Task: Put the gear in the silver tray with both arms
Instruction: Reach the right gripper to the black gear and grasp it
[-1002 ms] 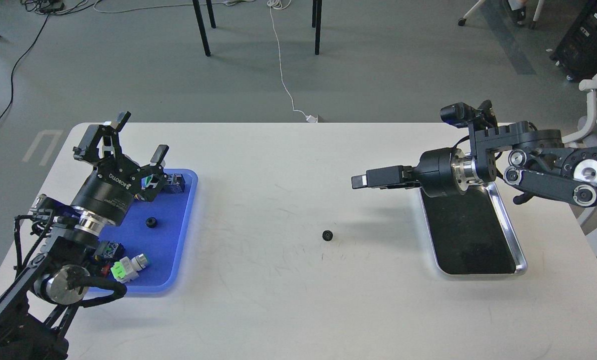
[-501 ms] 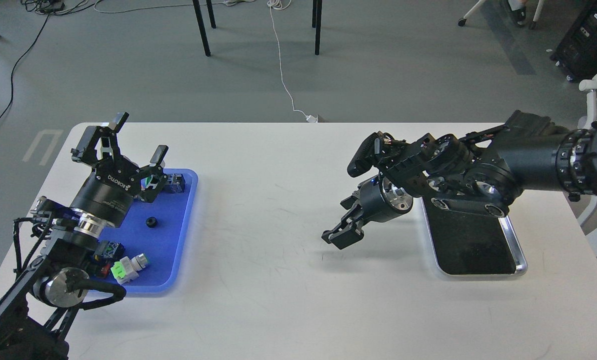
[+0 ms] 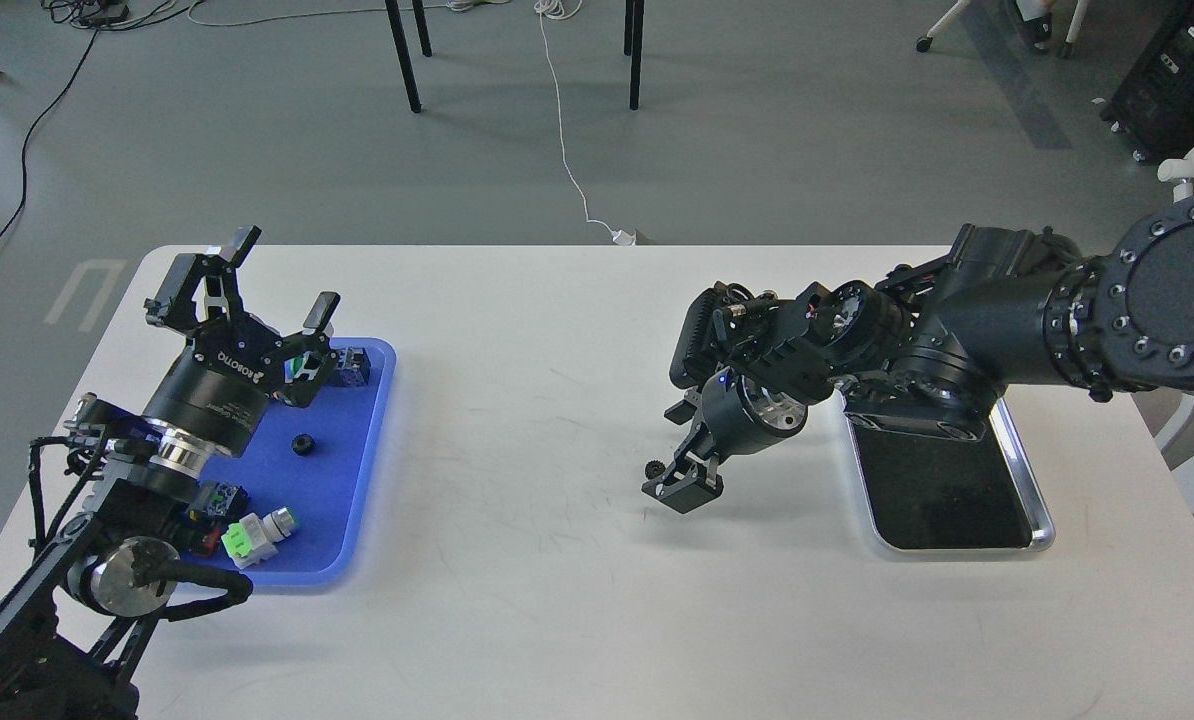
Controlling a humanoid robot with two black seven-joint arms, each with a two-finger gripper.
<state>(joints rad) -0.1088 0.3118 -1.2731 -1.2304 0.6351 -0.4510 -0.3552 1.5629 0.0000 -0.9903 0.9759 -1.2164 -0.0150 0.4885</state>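
Observation:
A small black gear (image 3: 652, 468) lies on the white table, left of the silver tray (image 3: 1043, 528). The tray has a shiny rim and a black inner surface and holds nothing. My right gripper (image 3: 669, 480) reaches down-left from beside the tray's far left corner. Its fingers stand open at the gear, which peeks out at their left edge. I cannot tell whether they touch it. My left gripper (image 3: 279, 275) is open and empty, raised above the far end of the blue tray (image 3: 362, 480).
The blue tray holds another small black gear (image 3: 303, 445), a green-and-white connector (image 3: 253, 535) and several small electrical parts (image 3: 349, 365). My right arm's thick links (image 3: 1017, 310) hang over the silver tray's far end. Chair legs and cables lie beyond the table.
My right arm has swung from above the silver tray out to the left and turned its gripper downward, lowering it to the gear. The left arm has barely moved.

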